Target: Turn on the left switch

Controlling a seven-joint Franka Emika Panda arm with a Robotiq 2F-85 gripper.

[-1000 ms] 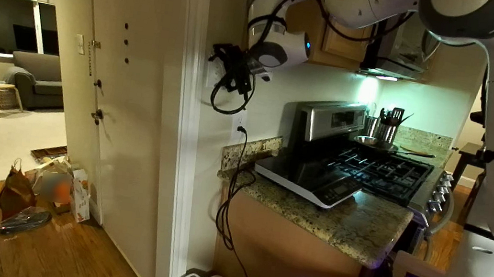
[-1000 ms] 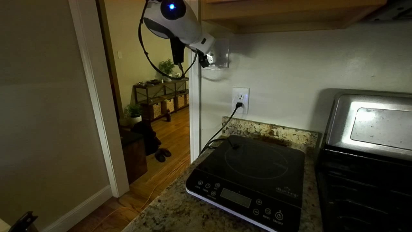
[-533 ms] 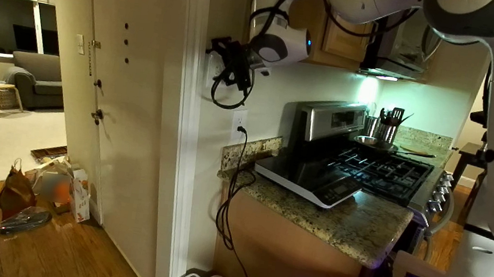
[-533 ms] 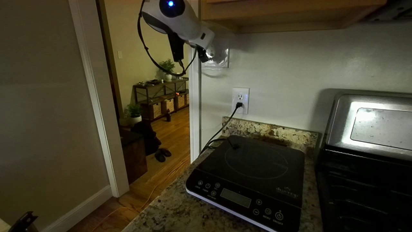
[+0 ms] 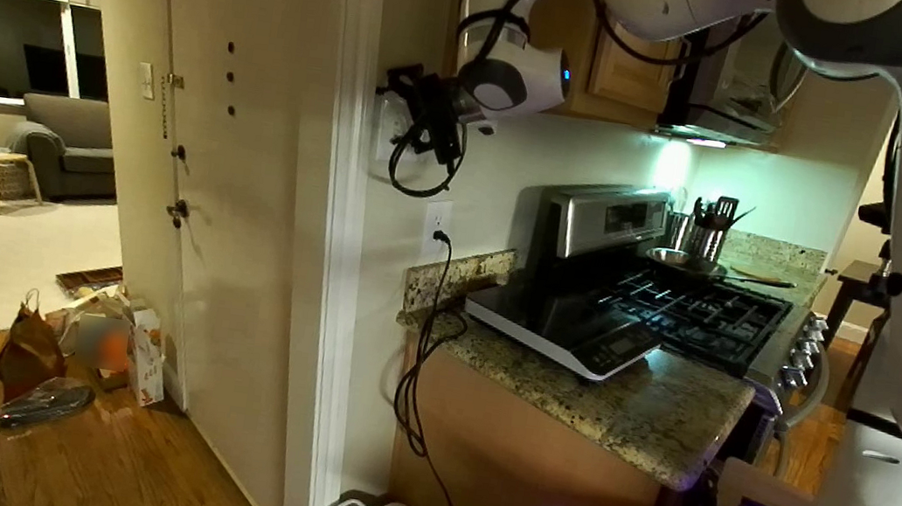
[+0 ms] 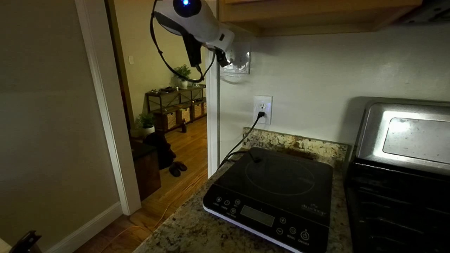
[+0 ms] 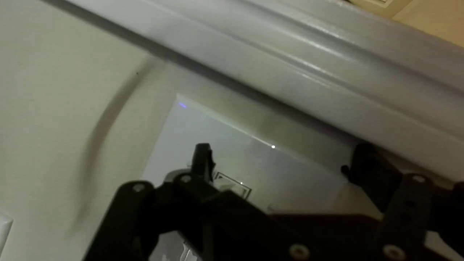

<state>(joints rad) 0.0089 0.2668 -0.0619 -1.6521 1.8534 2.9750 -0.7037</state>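
The white wall plate (image 7: pixel 174 134) is on the wall beside the door trim; it also shows in both exterior views (image 5: pixel 391 123) (image 6: pixel 242 59). The left switch (image 7: pixel 232 185), small and white with a dark outline, shows in the wrist view on the plate, partly hidden by my gripper. My gripper (image 7: pixel 284 161) is open, with nothing between its fingers. One finger (image 7: pixel 203 159) is right beside the switch in the picture; the other finger (image 7: pixel 373 174) is near the door trim. I cannot tell if either touches the plate. In an exterior view the gripper hides part of the plate.
The door trim (image 7: pixel 290 69) runs close along the plate. An outlet (image 6: pixel 263 105) with a plugged cord is below it. A wooden cabinet (image 6: pixel 316 17) hangs above right. A black induction cooktop (image 6: pixel 277 175) is on the granite counter, beside the gas stove (image 5: pixel 690 309).
Over the last second my gripper and wrist have risen a little along the wall, mostly in the first half second. Since then there is hardly any movement. The gripper stays in front of the plate.
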